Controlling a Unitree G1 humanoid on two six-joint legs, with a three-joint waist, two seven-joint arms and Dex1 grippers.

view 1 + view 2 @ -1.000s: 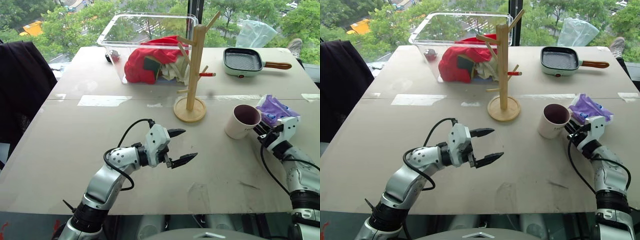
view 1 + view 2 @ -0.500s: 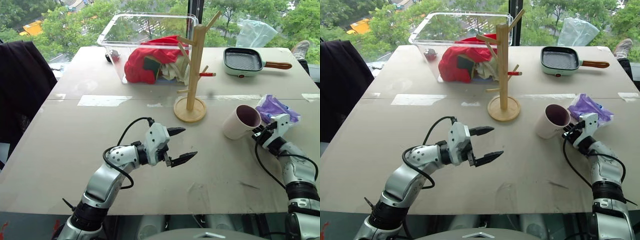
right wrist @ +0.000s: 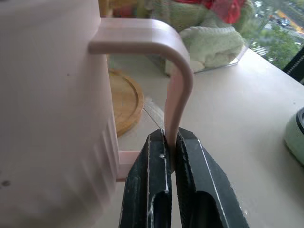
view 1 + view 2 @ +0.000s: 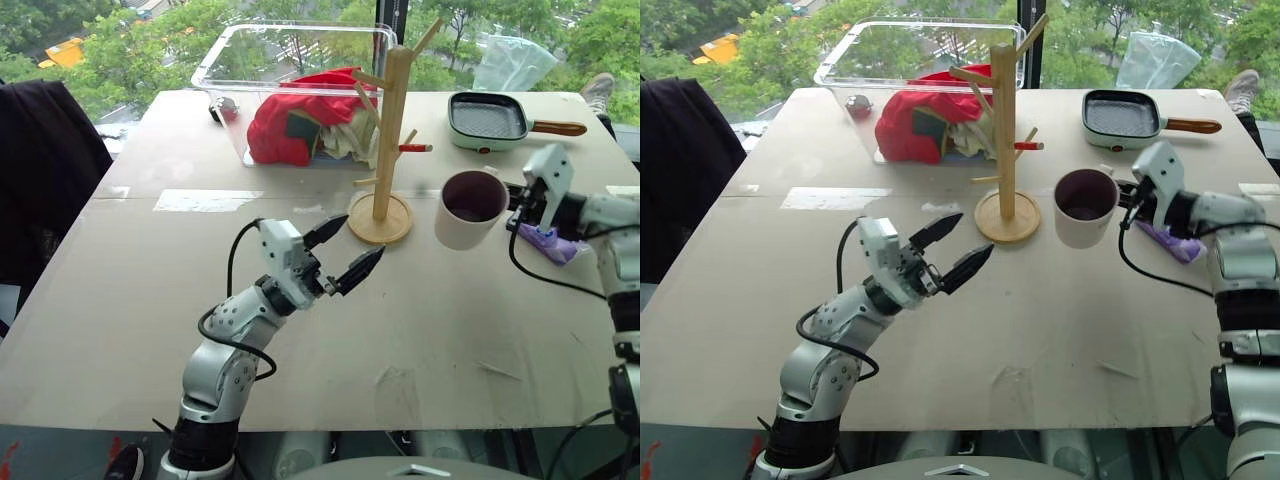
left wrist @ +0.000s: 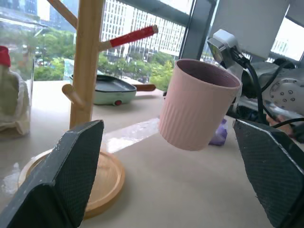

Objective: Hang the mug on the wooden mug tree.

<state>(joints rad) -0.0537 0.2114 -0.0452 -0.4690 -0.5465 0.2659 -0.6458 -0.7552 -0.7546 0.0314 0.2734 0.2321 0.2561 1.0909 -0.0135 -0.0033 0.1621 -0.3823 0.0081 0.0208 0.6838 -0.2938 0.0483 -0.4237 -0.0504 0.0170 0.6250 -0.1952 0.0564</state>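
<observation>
While the right gripper [image 3: 167,156] pinches the mug [image 4: 470,209] by its handle and holds it upright in the air just right of the mug tree [image 4: 388,130], the left gripper [image 4: 344,255] hangs wide apart and empty in front of the tree's base. Behind the tree stands a clear bin [image 4: 290,60] with red cloth [image 4: 280,125] bunched inside, and a small green pan [image 4: 487,120] sits to the right. A purple bag [image 4: 548,243] lies partly hidden under the right arm. The table [image 4: 150,290] is pale board; trees show beyond the window.
</observation>
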